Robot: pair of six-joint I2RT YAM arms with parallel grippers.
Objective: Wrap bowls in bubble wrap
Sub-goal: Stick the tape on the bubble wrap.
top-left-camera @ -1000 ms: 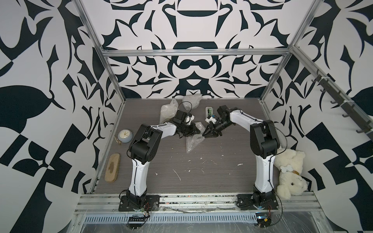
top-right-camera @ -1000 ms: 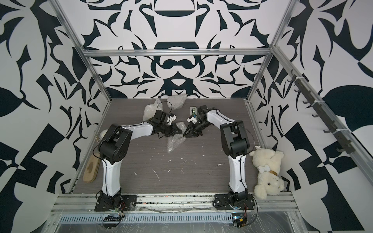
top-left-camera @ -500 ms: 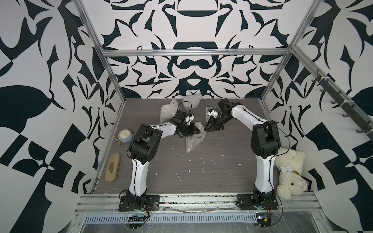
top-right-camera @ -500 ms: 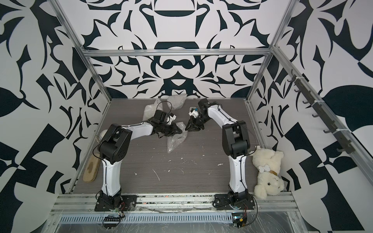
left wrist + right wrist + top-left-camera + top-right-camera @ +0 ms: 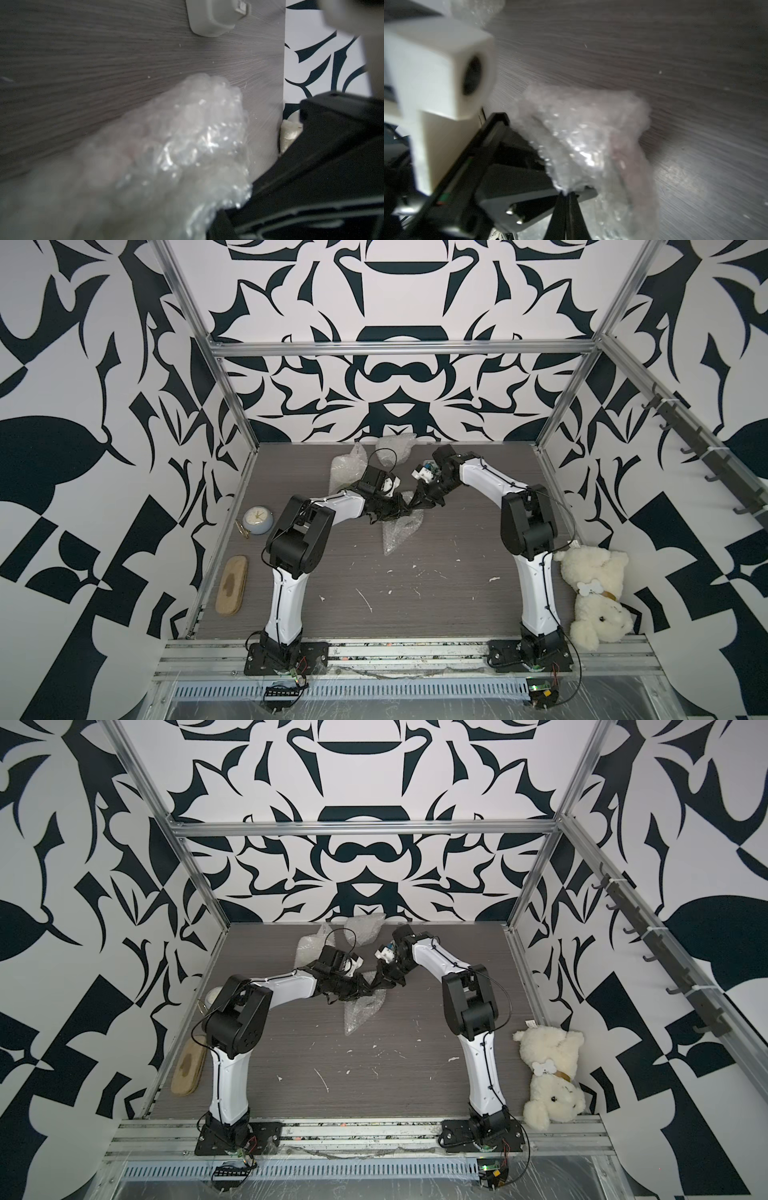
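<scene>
Wrapping seems under way: our right gripper [image 5: 566, 195] is pinched on the wrap [image 5: 401, 526] toward twelve o'clock of centre on the table [image 5: 436, 614], we cannot tell if our left gripper [image 5: 397, 511] grips it, no bowl shows, and next we should fold it snugly.

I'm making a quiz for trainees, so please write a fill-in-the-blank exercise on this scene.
The right end effector is shut on ___.
A pale round ___ sits on the left arm's side.
A white plush ___ lies beside the right arm's base.
Missing: bubble wrap; clock; teddy bear.
</scene>
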